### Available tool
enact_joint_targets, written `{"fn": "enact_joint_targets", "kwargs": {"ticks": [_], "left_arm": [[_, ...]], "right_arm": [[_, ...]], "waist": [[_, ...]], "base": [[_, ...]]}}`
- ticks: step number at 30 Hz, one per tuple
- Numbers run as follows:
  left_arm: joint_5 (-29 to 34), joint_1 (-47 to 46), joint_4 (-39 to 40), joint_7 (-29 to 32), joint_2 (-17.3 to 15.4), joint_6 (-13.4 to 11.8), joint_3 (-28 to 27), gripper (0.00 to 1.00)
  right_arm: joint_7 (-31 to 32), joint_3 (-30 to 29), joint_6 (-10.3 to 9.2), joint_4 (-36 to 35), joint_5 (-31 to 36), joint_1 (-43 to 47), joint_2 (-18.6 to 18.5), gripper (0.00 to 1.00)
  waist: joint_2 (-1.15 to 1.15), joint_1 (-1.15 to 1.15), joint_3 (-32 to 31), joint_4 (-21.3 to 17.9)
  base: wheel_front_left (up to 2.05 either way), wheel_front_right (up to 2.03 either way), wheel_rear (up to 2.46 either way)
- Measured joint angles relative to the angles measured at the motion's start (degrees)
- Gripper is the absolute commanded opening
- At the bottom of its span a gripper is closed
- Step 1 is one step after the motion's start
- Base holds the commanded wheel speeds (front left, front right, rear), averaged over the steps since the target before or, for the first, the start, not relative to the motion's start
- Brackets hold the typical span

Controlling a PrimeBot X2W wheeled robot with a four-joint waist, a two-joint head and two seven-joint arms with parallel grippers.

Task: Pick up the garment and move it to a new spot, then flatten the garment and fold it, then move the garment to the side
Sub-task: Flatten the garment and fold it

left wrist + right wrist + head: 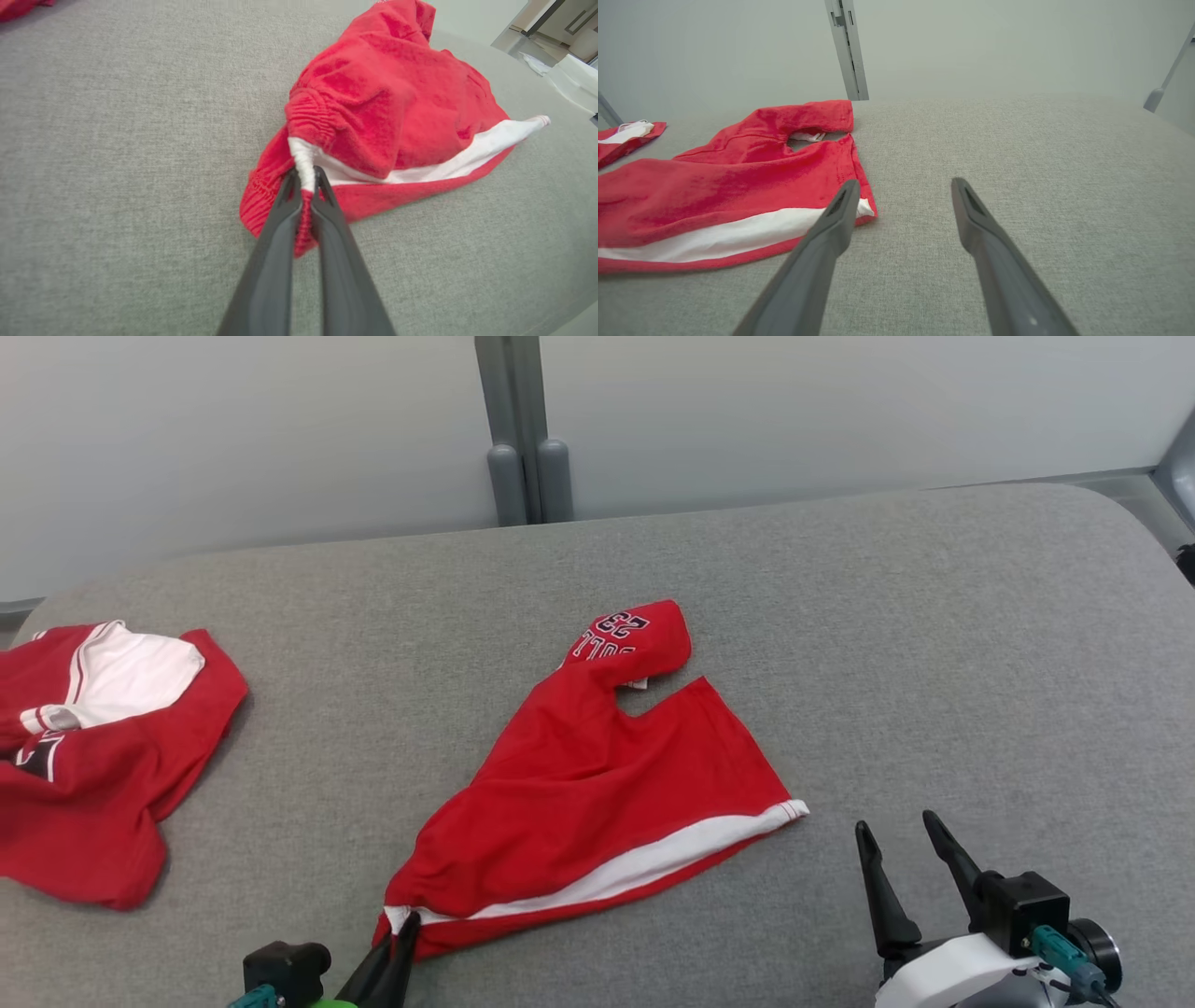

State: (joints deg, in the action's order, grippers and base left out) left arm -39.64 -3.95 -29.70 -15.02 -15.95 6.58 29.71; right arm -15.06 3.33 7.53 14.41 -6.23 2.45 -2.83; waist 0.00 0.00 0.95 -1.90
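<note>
Red garment (597, 784) pinched in left end effector (304, 175); right end effector (894, 822) spread wide.

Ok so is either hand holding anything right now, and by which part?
The left hand is shut on the red shorts, pinching the waistband corner by the white stripe. The right hand is open and holds nothing.
</note>
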Motion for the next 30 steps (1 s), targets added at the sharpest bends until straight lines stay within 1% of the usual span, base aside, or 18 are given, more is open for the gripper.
{"fn": "enact_joint_targets", "kwargs": {"ticks": [1,3,4,5,11,14,16,17,18,20,23,25,27,30], "left_arm": [[0.0,0.0,0.4,0.0,-0.3,0.3,-0.1,0.0],[-0.7,0.0,0.9,0.0,-0.4,0.5,-0.7,0.46],[-0.9,0.1,1.1,0.0,-0.6,0.5,-0.8,0.91],[-1.3,0.2,1.1,0.0,-0.8,0.5,-0.6,1.0],[-4.5,1.7,2.2,0.3,-1.1,0.7,1.7,1.0],[-3.5,2.3,4.3,0.2,-1.5,0.6,1.4,1.0],[-1.4,2.4,6.9,0.1,-1.6,-1.0,-1.0,1.0],[0.7,2.7,9.4,0.0,-1.2,-2.1,-3.2,1.0],[2.1,3.3,11.8,0.0,-0.5,-2.8,-5.2,1.0],[5.0,5.4,14.8,-0.1,1.0,-3.2,-7.7,1.0],[10.0,8.9,20.2,-0.1,4.1,-4.8,-13.5,1.0],[14.3,10.3,23.0,-0.1,6.0,-5.1,-17.0,1.0],[17.2,12.0,24.5,-0.1,8.0,-5.0,-19.7,1.0],[21.0,14.4,24.5,-0.1,9.9,-4.0,-23.2,1.0]], "right_arm": [[0.0,0.2,0.0,0.0,0.0,-0.1,0.0,1.0],[0.0,0.4,0.0,0.0,0.0,-0.2,0.0,1.0],[0.0,0.4,0.0,0.0,0.0,-0.2,0.0,1.0],[0.0,0.5,0.0,0.0,0.0,-0.3,0.0,1.0],[0.0,-0.7,0.0,-0.2,0.0,-0.2,0.0,1.0],[0.0,-1.9,0.0,-0.9,0.6,-0.2,0.0,1.0],[0.0,-2.7,0.0,-1.3,1.1,-0.1,0.0,1.0],[0.0,-3.2,0.0,-1.6,1.4,-0.1,0.0,1.0],[0.0,-3.7,0.0,-2.1,1.7,-0.1,0.0,1.0],[0.0,-4.2,0.0,-3.0,2.1,-0.1,0.0,1.0],[0.0,-5.4,0.0,-4.6,2.8,-0.1,-0.1,1.0],[0.0,-5.9,0.0,-5.2,2.9,0.0,-0.2,1.0],[0.0,-6.0,0.0,-5.6,3.1,0.5,-0.3,1.0],[0.0,-5.9,0.0,-5.7,3.3,0.8,-0.5,1.0]], "waist": [[0.0,0.0,-0.1,0.4],[0.0,0.0,-0.3,0.9],[0.0,0.0,-0.3,1.1],[0.0,0.0,-0.4,1.2],[0.0,0.0,-0.8,1.2],[0.0,0.0,-1.0,1.2],[0.0,0.0,-1.1,1.3],[0.0,0.0,-1.1,1.4],[0.0,0.0,-1.2,1.5],[0.0,0.0,-1.5,1.7],[0.0,0.0,-1.9,1.9],[0.0,0.0,-2.2,2.2],[0.0,0.0,-2.5,2.5],[0.0,0.0,-3.0,2.8]], "base": [[0.0,0.0,0.0],[0.0,0.0,0.0],[0.0,0.0,0.0],[0.0,0.0,0.0],[0.0,0.0,0.0],[0.0,0.0,0.0],[0.0,0.0,0.0],[0.0,0.0,0.0],[0.0,0.0,0.0],[0.0,0.0,0.0],[0.0,0.0,0.0],[0.0,0.0,0.0],[0.0,0.0,0.0],[0.0,0.0,0.0]]}}
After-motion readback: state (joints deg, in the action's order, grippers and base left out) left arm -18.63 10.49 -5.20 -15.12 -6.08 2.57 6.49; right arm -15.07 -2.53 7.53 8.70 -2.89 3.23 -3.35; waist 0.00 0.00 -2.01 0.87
